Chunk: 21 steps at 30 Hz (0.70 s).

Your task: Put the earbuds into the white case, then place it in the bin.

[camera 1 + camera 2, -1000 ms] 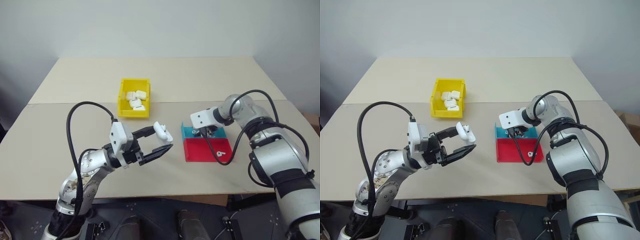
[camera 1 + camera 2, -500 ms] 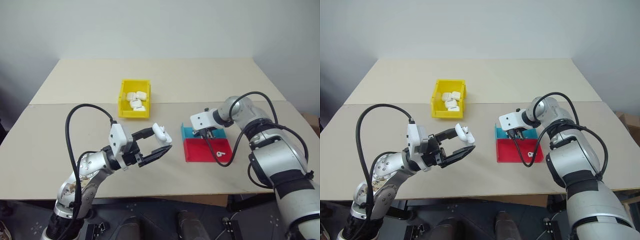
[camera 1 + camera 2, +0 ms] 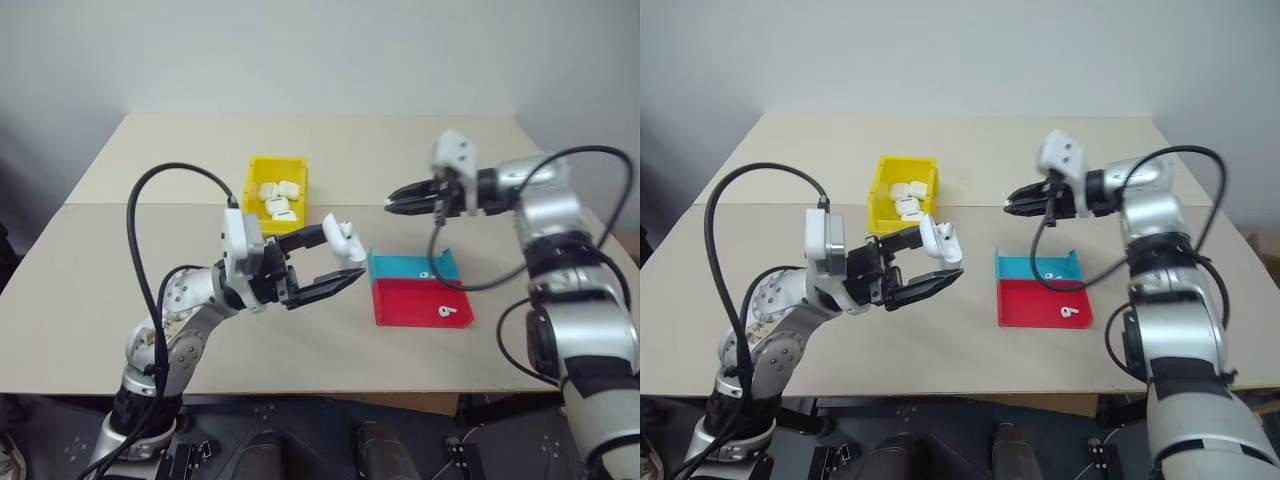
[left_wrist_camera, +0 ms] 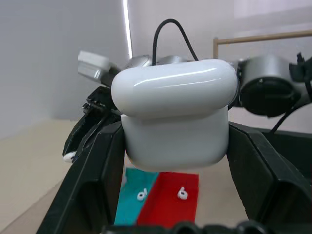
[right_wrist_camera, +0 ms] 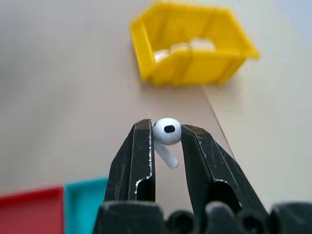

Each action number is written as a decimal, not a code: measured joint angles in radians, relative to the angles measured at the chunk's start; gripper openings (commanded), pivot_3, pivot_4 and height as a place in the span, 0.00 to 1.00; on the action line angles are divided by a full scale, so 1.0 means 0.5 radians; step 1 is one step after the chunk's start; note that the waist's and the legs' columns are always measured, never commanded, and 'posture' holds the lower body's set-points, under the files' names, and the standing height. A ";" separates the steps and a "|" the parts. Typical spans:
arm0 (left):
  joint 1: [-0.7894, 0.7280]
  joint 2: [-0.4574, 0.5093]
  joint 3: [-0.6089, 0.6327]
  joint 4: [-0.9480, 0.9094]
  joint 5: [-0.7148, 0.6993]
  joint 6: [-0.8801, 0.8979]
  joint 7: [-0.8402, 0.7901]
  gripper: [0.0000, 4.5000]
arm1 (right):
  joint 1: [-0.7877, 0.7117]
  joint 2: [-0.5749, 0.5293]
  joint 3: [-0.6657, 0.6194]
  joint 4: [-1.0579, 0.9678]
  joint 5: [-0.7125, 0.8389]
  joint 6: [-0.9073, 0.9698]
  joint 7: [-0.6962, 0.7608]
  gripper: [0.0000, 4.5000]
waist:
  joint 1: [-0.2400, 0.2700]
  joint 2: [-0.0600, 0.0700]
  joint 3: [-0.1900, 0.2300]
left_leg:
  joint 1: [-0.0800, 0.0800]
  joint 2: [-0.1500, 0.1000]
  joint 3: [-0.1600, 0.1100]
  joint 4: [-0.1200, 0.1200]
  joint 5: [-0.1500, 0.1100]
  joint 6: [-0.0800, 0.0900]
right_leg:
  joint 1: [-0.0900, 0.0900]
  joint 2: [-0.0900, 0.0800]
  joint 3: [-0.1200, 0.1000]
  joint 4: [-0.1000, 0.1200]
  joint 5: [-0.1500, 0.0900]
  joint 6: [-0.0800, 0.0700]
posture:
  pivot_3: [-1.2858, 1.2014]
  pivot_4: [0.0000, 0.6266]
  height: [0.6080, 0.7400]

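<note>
Right gripper (image 5: 166,130) is pinching one earbud (image 5: 166,132) by its head — tiny, light, slick, so it could easily pivot or pop out. Left gripper (image 4: 174,146) is clamped on the white case (image 4: 174,117), held above the table, lid open; glossy shell, grip on its flat sides looks best.

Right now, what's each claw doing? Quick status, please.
Left gripper shut on the white case, lid open. Right gripper shut on one earbud, held above the table. Two earbuds left in the tray. Nothing between the grippers.
</note>
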<state>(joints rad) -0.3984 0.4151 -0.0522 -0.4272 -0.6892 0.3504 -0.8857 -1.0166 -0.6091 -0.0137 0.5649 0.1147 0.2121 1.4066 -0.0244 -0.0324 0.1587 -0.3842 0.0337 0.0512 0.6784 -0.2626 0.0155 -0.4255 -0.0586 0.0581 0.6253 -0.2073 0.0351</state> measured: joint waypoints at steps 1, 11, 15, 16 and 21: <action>-0.041 -0.017 0.000 0.020 -0.037 0.015 -0.008 0.63 | 0.138 -0.034 -0.072 -0.252 0.141 0.233 -0.021 0.14 | 0.014 0.000 0.000 | -0.001 0.000 -0.001 0.000 0.000 0.000 | -0.001 0.000 0.000 0.000 0.000 0.000 | 0.52 0.24 1.00; -0.233 -0.113 -0.026 0.100 -0.197 0.146 -0.097 0.63 | 0.550 -0.036 -0.947 -1.663 1.602 1.868 -0.788 0.14 | 0.012 0.001 0.001 | 0.002 -0.002 0.002 0.002 0.000 0.001 | 0.002 0.003 0.002 -0.002 -0.001 0.001 | 0.52 0.24 1.00; -0.238 -0.134 -0.068 0.105 -0.196 0.182 -0.126 0.63 | 0.657 0.002 -1.083 -1.818 2.169 2.071 -1.151 0.14 | 0.013 0.001 0.001 | 0.001 -0.003 0.007 0.003 0.000 0.001 | 0.002 0.003 0.003 -0.003 -0.002 0.002 | 0.52 0.24 1.00; -0.240 -0.136 -0.081 0.106 -0.196 0.184 -0.137 0.63 | 0.665 -0.002 -1.090 -1.836 2.264 2.080 -1.219 0.14 | 0.012 0.001 0.001 | 0.000 -0.003 0.007 0.003 0.000 0.001 | 0.001 0.003 0.003 -0.003 -0.002 0.002 | 0.52 0.24 1.00; -0.270 -0.149 -0.122 0.108 -0.195 0.188 -0.181 0.63 | 0.806 -0.073 -1.045 -1.931 2.744 2.067 -1.540 0.14 | 0.014 0.001 0.001 | -0.003 -0.003 0.007 0.003 -0.001 0.002 | 0.001 0.003 0.002 -0.006 -0.002 0.003 | 0.52 0.24 1.00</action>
<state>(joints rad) -0.5333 0.3406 -0.1132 -0.3733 -0.7869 0.4443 -0.9761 -0.6137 -0.6458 -0.5361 -0.4005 1.4866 1.2455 0.6364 -0.0175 -0.0319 0.1590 -0.3857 0.0322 0.0547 0.6799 -0.2629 0.0165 -0.4251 -0.0572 0.0592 0.6223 -0.2084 0.0365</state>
